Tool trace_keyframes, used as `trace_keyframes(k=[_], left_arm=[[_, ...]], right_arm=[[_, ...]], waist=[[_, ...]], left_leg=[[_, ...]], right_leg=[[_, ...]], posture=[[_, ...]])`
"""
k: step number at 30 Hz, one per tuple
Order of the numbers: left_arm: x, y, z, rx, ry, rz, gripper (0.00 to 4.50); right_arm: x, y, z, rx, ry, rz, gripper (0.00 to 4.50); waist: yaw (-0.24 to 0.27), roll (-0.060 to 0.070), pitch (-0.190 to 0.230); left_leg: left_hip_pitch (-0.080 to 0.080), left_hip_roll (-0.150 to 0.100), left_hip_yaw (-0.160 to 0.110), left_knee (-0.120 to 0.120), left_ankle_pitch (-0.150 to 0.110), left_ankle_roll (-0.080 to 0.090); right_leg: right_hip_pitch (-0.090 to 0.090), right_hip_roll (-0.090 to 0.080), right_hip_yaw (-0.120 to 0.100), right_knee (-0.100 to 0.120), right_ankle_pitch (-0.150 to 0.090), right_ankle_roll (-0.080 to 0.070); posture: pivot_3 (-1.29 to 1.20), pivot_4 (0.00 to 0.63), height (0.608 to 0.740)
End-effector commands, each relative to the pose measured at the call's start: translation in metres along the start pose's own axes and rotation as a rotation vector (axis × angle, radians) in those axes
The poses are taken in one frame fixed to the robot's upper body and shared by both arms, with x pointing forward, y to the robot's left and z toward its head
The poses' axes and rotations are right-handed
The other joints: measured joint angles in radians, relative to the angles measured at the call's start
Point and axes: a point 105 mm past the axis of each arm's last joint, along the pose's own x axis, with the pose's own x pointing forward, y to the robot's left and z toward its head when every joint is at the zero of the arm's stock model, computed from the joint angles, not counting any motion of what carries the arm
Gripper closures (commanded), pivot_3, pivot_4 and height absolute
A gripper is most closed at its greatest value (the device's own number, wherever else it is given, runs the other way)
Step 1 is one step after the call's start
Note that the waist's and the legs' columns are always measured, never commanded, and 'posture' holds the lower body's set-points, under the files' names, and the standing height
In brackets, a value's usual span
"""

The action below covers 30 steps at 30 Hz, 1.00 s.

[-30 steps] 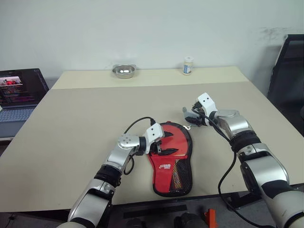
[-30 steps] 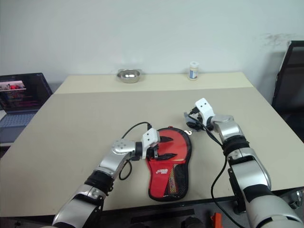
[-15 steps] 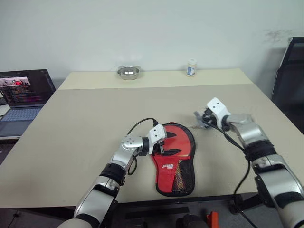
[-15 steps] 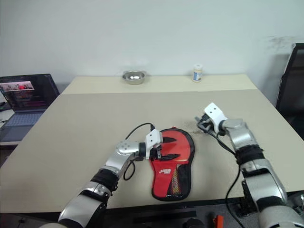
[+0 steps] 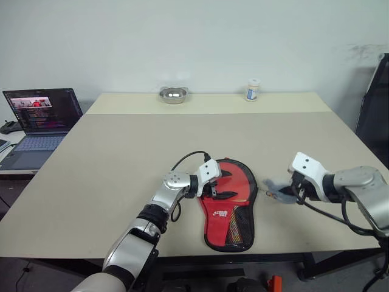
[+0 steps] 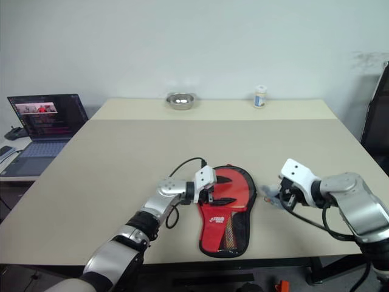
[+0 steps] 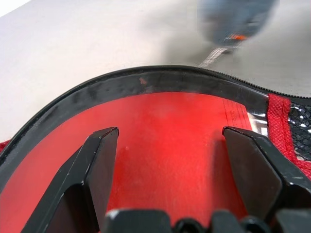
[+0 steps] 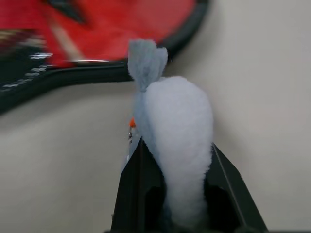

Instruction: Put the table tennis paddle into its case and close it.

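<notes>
1. Beige table (image 5: 121, 158) against a plain white wall; open laptop (image 5: 39, 125) off the table's left edge, screen lit.
2. At the far table edge: small metal bowl (image 5: 173, 93) and, to its right, a small white bottle (image 5: 253, 89); well apart from each other and from the work area.
3. Dark chair (image 5: 374, 109) partly visible at the right edge.
4. Case (image 5: 230, 204) flat on the table near the front edge, red side with mesh panel and white logo up, black trim all round; rounded end pointing away from the robot, narrow end toward it.
5. Table tennis paddle (image 6: 230, 226) inside the case: handle visible through the mesh at the narrow end; blade's red face visible at the rounded end.
6. Zip state of the case: cannot tell.
7. Left gripper (image 5: 217, 184) over the rounded end of the case, pointing to the right, fingers (image 7: 99, 160) spread wide just above or on the red area; nothing between them. Contact with the red area: cannot tell.
8. Right gripper (image 5: 285, 193) just right of the case, low over the table, fingers pinched on a small white and grey plush charm.
9. Plush charm linked by a thin chain (image 7: 214, 56) toward the case rim; attachment point blurred.
</notes>
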Motion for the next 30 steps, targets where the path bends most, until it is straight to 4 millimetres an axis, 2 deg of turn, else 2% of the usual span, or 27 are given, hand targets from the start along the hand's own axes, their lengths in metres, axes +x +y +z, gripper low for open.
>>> trace_keyframes(k=[1,4,9,14,19,24,26,30], left_arm=[[-0.002,-0.033,-0.061,-0.063,0.254,-0.115,0.78],[0.000,-0.033,-0.062,-0.056,0.264,-0.123,0.78],[0.002,-0.033,-0.065,-0.062,0.275,-0.115,0.78],[0.003,-0.036,-0.069,-0.070,0.285,-0.112,0.78],[0.003,-0.036,-0.070,-0.073,0.290,-0.104,0.78],[0.005,-0.036,-0.071,-0.072,0.295,-0.092,0.78],[0.006,-0.036,-0.071,-0.071,0.295,-0.089,0.78],[0.006,-0.036,-0.070,-0.072,0.292,-0.086,0.78]], right_arm=[[-0.010,0.012,0.003,-0.019,0.006,0.024,4.17],[-0.017,0.027,-0.002,-0.007,0.031,0.104,4.17],[-0.027,0.065,-0.011,0.003,0.061,0.278,4.17],[-0.019,0.105,-0.017,0.024,0.054,0.399,4.17],[-0.016,0.115,-0.016,0.019,0.048,0.422,4.17],[-0.034,0.127,-0.018,0.015,0.071,0.533,4.17],[-0.042,0.134,-0.018,0.021,0.077,0.585,4.18],[-0.047,0.138,-0.018,0.030,0.076,0.601,4.19]], waist=[[0.000,-0.001,0.000],[0.001,-0.001,-0.001],[0.006,-0.002,-0.001],[0.006,-0.004,-0.009],[0.004,-0.007,-0.015],[0.003,-0.009,-0.016],[0.003,-0.009,-0.017],[0.004,-0.009,-0.017]], left_leg=[[0.000,0.000,0.000,0.000,0.000,0.000],[-0.001,-0.003,-0.002,0.000,-0.001,0.001],[-0.002,-0.012,-0.011,-0.002,-0.002,0.004],[-0.002,-0.017,-0.013,-0.001,-0.011,0.010],[-0.002,-0.017,-0.013,0.000,-0.019,0.013],[0.000,-0.017,-0.013,0.001,-0.019,0.014],[0.001,-0.016,-0.014,0.001,-0.019,0.014],[0.004,-0.015,-0.019,0.001,-0.019,0.013]], right_leg=[[0.001,0.000,0.000,-0.001,0.000,0.000],[0.002,-0.002,0.000,-0.002,0.000,0.000],[0.005,-0.010,-0.005,-0.002,-0.006,0.006],[0.011,-0.017,-0.009,-0.002,-0.013,0.017],[0.012,-0.017,-0.009,-0.003,-0.018,0.022],[0.013,-0.019,-0.009,-0.002,-0.019,0.022],[0.014,-0.020,-0.010,-0.002,-0.021,0.017],[0.014,-0.021,-0.017,-0.003,-0.023,0.015]], posture=[[0.00,0.150,0.740],[0.00,0.150,0.740],[0.00,0.150,0.740],[0.00,0.150,0.740],[0.00,0.150,0.740],[0.00,0.150,0.740],[0.00,0.150,0.740],[0.00,0.150,0.740]])
